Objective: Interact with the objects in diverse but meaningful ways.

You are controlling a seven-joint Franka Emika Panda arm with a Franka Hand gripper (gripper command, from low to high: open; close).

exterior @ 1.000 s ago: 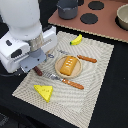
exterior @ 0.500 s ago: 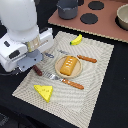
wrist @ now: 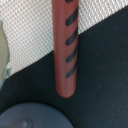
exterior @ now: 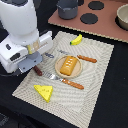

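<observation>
My gripper [exterior: 34, 65] hangs low over the near left edge of the woven placemat [exterior: 95, 75], right above the brown sausage [exterior: 38, 70]. The fingers are open and do not touch it yet. In the wrist view the sausage [wrist: 65, 50] is a long red-brown stick with dark stripes, lying half on the mat and half on the black table. A golden bread loaf [exterior: 69, 64] rests on a small plate [exterior: 60, 71]. The yellow banana [exterior: 76, 40] lies farther back, the cheese wedge [exterior: 44, 91] near the front. The grey saucepan [exterior: 67, 9] stands at the back.
An orange-handled knife [exterior: 86, 58] and fork [exterior: 72, 83] flank the plate. A brown stovetop [exterior: 107, 22] with black burners [exterior: 90, 18] and a bowl [exterior: 122, 15] lies behind the mat. A dark rounded shape [wrist: 30, 117] fills one corner of the wrist view.
</observation>
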